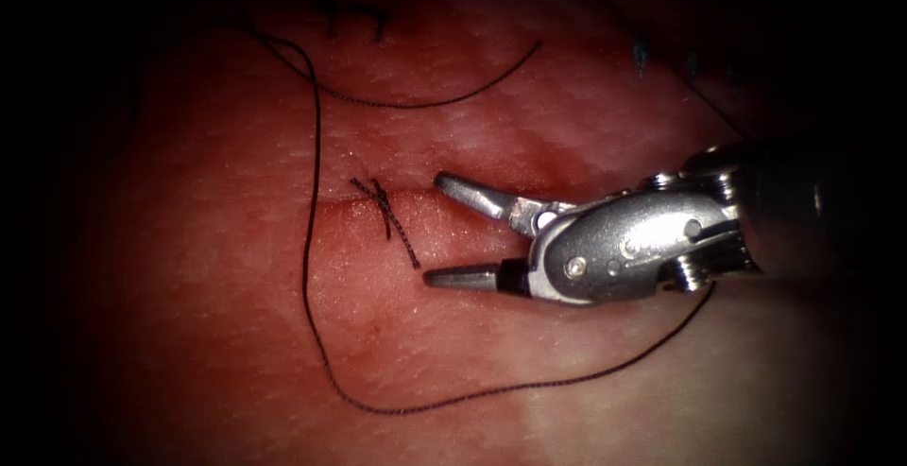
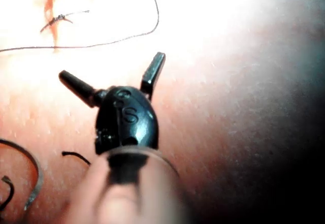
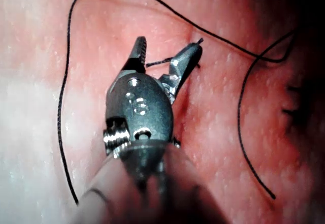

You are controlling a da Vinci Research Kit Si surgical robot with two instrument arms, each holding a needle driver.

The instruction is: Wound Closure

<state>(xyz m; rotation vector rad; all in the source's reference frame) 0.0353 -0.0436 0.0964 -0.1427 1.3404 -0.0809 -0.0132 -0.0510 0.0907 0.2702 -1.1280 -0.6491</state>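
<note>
My right tool [image 1: 435, 230] comes in from the right with its jaws open and holds nothing. They straddle the tail of a tied knot [image 1: 383, 206] that sits across the cut [image 1: 335, 203] near its left end. That tail [image 3: 157, 61] crosses the gap of the right tool [image 3: 167, 45]. My left tool [image 2: 111, 66] hovers over bare tissue, open and empty, away from the knot [image 2: 58, 20]. The curved needle [image 2: 33, 172] lies loose on the tissue beside the left tool's shaft; no jaws hold it.
A long loose thread [image 1: 310, 239] runs down left of the knot, curves along below the right tool and passes under its wrist. Another strand [image 1: 425, 104] arcs above the cut. Dark ink marks [image 1: 354, 17] dot the far tissue.
</note>
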